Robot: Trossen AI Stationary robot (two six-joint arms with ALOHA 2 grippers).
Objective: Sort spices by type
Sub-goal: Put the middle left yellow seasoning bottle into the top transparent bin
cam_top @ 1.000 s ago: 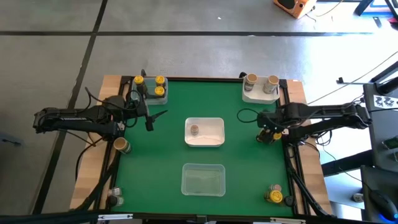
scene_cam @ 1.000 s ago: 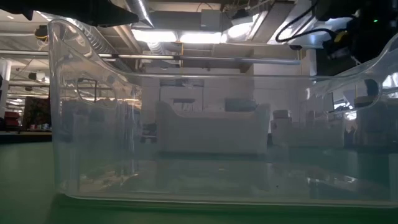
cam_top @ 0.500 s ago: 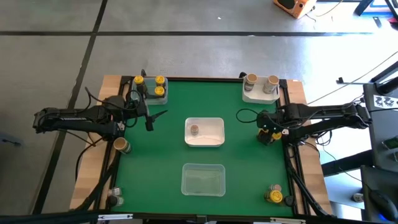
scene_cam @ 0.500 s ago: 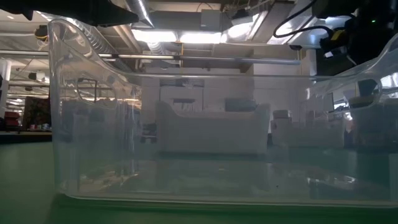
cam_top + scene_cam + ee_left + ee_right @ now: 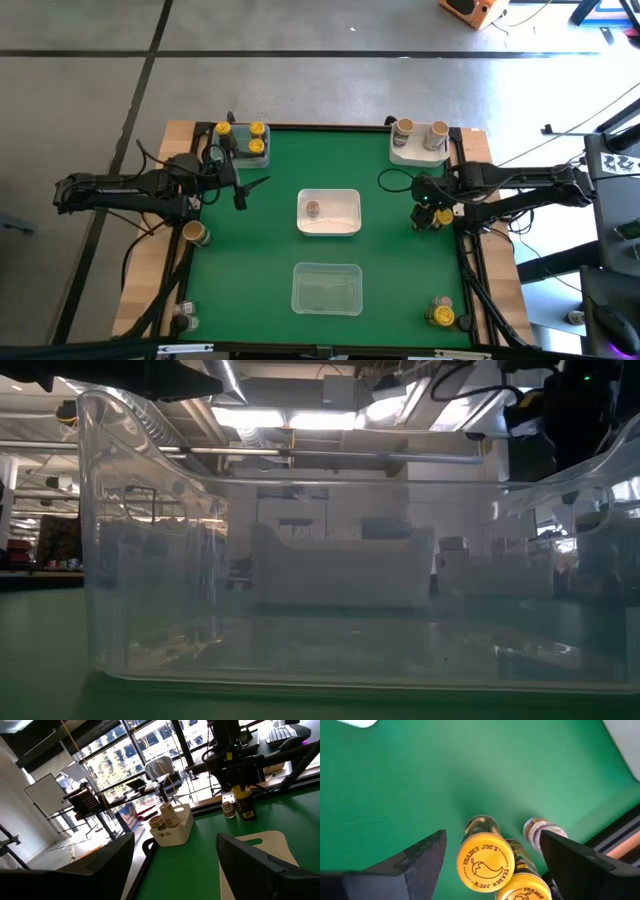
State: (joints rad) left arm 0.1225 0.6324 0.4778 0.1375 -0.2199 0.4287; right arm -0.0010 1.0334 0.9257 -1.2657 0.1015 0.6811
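Right tool [image 5: 428,218] shifted leftward, over yellow-lidded spices [image 5: 486,859]

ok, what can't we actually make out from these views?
- Low view: the clear bin fills the frame and hides every spice jar.
- High view: the right claw covers the jars below it; count unclear.
- Right wrist view: two yellow-lid jars, the nearer cut off by the edge.
- High view: jar in the white bin too small to tell its type.

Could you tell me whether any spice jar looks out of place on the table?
One lone small jar sits inside the white rectangular bin at centre, while only some of the yellow-lidded jars and tan-lidded jars are grouped at the far corners.
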